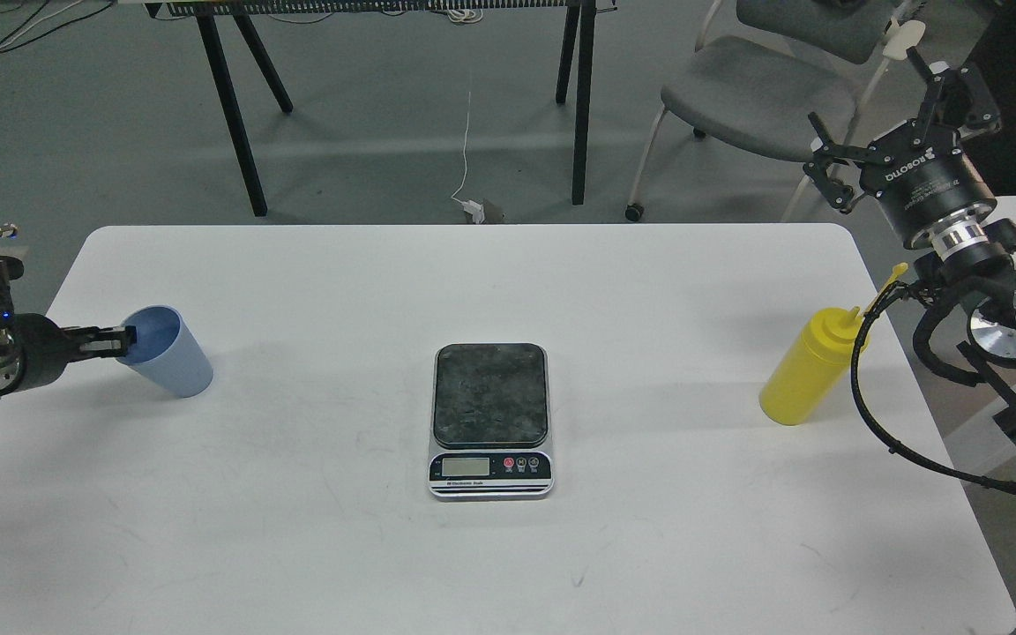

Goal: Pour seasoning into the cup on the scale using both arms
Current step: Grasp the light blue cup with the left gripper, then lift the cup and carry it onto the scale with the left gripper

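The light-blue cup (171, 357) stands on the white table (296, 547) at the far left. My left gripper (124, 339) reaches in from the left, its tips at the cup's left rim; it is seen side-on and dark, so its fingers cannot be told apart. The scale (490, 420) lies at the table's centre with nothing on its dark plate. The yellow seasoning bottle (806, 370) stands upright near the right edge, its cap strap sticking up. My right gripper (892, 115) is open and empty, raised above and behind the bottle, past the table's edge.
A grey chair (755, 93) stands behind the table's far right corner. Black table legs (230, 106) and a white cable (468, 132) are on the floor beyond. My right arm's cable loop (861, 388) hangs close beside the bottle.
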You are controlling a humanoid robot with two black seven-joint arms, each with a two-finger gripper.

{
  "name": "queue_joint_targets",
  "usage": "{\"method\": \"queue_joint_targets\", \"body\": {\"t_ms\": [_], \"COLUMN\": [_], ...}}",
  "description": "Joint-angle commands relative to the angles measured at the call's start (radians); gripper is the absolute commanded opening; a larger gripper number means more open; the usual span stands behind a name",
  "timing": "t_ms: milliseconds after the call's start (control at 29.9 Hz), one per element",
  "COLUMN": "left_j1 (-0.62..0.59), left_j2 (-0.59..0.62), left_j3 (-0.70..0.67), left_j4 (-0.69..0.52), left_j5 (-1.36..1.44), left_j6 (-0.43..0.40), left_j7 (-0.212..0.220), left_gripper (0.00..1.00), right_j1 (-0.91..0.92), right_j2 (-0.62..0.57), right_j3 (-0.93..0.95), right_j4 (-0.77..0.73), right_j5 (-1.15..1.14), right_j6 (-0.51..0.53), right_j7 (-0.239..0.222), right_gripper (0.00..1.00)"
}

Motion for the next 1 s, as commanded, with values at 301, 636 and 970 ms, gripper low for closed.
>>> {"method": "queue_joint_targets", "body": {"t_ms": [301,636,970], "left_j1": [-0.112,-0.296,-0.428], "left_j2": [0.077,-0.041,-0.215], "left_j3": [-0.004,0.002,0.013], "left_j4": [-0.243,-0.283,-0.315], "left_j5": [-0.044,0.203,0.246], "left_j6": [-0.101,-0.184,-0.233], "left_j7": [0.0,0.0,0.0], "left_gripper": [0.0,0.0,0.0], "right_j1": [-0.014,-0.015,-0.019], "right_j2": [0.0,0.0,-0.005], "right_j3": [0.003,0.008,0.012], "right_j4": [-0.004,-0.005,-0.005], "right_j5": [0.0,0.0,0.0], "right_j6": [0.0,0.0,0.0], "right_j7": [0.0,0.0,0.0], "right_gripper": [1.0,1.0,1.0]}}
